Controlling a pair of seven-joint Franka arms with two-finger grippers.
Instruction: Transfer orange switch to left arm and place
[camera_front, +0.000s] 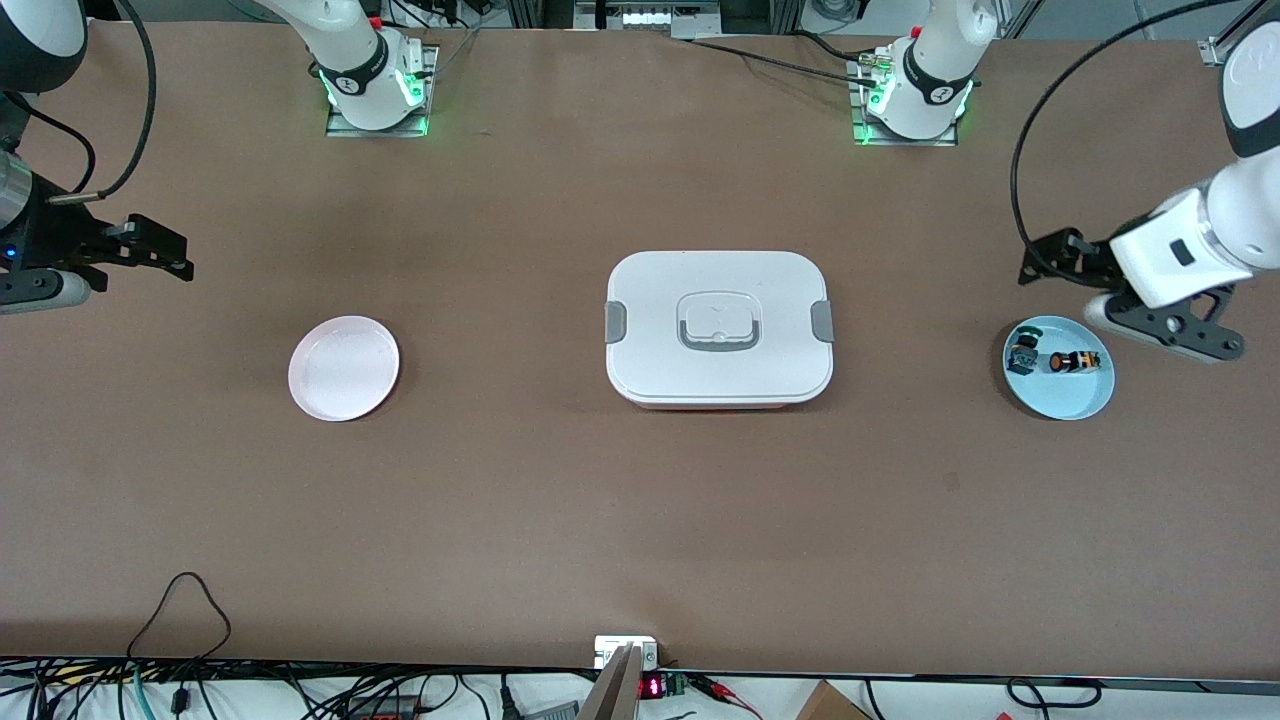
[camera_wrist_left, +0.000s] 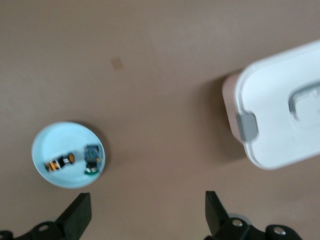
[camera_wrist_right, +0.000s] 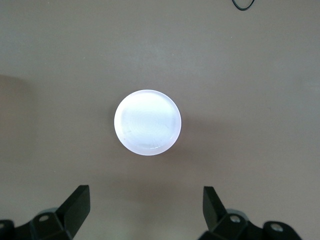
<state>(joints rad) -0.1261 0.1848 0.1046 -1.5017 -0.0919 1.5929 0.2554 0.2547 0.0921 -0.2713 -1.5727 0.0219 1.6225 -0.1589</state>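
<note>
The orange switch (camera_front: 1072, 362) (camera_wrist_left: 59, 163) lies on its side on a round blue plate (camera_front: 1070, 395) (camera_wrist_left: 45, 145) toward the left arm's end of the table. A green-capped switch (camera_front: 1022, 352) (camera_wrist_left: 92, 160) lies beside it on the same plate. My left gripper (camera_front: 1048, 258) (camera_wrist_left: 147, 212) hangs open and empty over bare table just beside that plate. The white lidded box (camera_front: 718, 325) (camera_wrist_left: 280, 110) sits mid-table. My right gripper (camera_front: 165, 250) (camera_wrist_right: 146, 207) is open and empty over bare table at the right arm's end, a little apart from the pink plate.
An empty pink plate (camera_front: 344, 367) (camera_wrist_right: 147, 122) lies toward the right arm's end, level with the box. Cables and a small display line the table edge nearest the front camera. A black cable loop (camera_front: 182, 605) lies on the table there.
</note>
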